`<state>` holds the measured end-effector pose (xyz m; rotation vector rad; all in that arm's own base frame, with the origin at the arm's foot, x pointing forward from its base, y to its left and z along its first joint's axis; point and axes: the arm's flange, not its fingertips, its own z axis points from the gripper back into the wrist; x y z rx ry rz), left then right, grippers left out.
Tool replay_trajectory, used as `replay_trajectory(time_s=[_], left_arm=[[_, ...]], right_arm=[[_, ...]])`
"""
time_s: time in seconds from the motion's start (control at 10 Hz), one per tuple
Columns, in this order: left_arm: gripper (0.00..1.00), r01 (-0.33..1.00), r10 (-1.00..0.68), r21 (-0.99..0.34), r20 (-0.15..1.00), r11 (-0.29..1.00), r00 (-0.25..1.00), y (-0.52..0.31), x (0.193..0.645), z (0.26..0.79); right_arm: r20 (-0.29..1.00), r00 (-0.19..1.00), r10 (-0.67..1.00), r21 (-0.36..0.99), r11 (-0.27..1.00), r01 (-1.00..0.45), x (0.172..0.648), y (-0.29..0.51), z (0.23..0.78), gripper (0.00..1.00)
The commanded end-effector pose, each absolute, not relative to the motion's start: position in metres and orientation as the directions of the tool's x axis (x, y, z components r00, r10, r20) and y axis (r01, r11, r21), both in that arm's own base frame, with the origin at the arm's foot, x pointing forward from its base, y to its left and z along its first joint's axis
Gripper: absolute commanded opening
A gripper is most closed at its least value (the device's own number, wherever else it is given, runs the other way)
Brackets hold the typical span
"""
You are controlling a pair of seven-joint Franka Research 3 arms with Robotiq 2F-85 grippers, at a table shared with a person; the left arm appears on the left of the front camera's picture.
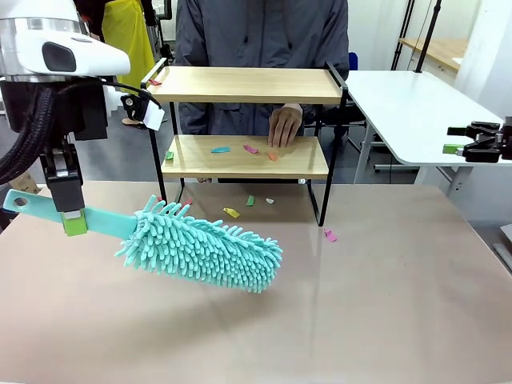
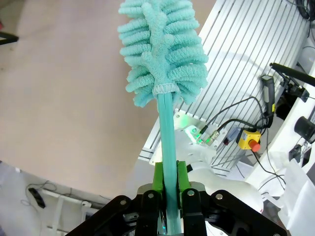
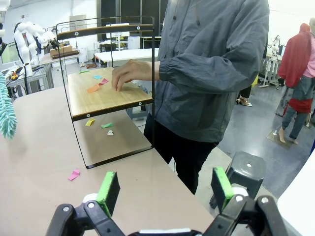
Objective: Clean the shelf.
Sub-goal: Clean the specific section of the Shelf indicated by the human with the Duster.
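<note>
Front view: the turquoise microfibre duster (image 1: 200, 244) hangs over the beige bench (image 1: 384, 312), its handle clenched in my left claw (image 1: 74, 220), ready to sweep. Left wrist view: same grip. Right wrist view: my right claw (image 3: 165, 184) is released, held aside; the two-tier wooden shelf with black frame (image 3: 106, 96) stands beyond, littered with paper scraps (image 3: 93, 89).

Bright, even indoor light falls from overhead. The beige table (image 1: 384, 320) carries a soft sheen near its middle and a faint, diffuse shadow under the teal duster (image 1: 200, 248). The front view is sharp. Both wrist views bend straight lines toward their edges: the thin frame of the shelf (image 3: 106, 93) bows, and the far room looks slightly soft.
</note>
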<state>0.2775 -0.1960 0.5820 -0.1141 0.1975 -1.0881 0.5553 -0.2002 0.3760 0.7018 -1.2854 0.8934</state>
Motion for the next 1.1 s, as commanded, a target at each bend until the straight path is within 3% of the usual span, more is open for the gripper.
replay_trajectory(time_s=[0.0, 0.1, 0.5, 0.6, 1.0], left_arm=[[0.13, 0.867, -0.888, -0.189, -0.103, 0.461, 0.449, -0.196, 0.278, 0.582], [0.13, 0.850, -0.880, -0.267, 0.015, 0.454, 0.474, -0.196, 0.281, 0.589], [0.13, 0.758, -0.747, -0.331, 0.190, 0.562, 0.637, -0.229, 0.271, 0.603], [0.13, 0.686, -0.666, -0.323, 0.189, 0.652, 0.721, -0.249, 0.268, 0.608], [0.13, 0.472, -0.395, -0.377, 0.267, 0.797, 0.879, -0.319, 0.266, 0.616]], right_arm=[[0.984, 0.045, 0.170, -0.045, 0.496, -0.867, 0.555, -0.198, 0.378, 1.00], [0.984, 0.045, 0.170, -0.045, 0.496, -0.867, 0.555, -0.198, 0.378, 1.00], [0.984, 0.045, 0.170, -0.045, 0.496, -0.867, 0.555, -0.198, 0.378, 1.00], [0.984, 0.045, 0.170, -0.045, 0.496, -0.867, 0.555, -0.198, 0.378, 1.00], [0.984, 0.045, 0.170, -0.045, 0.496, -0.867, 0.555, -0.198, 0.378, 1.00]])
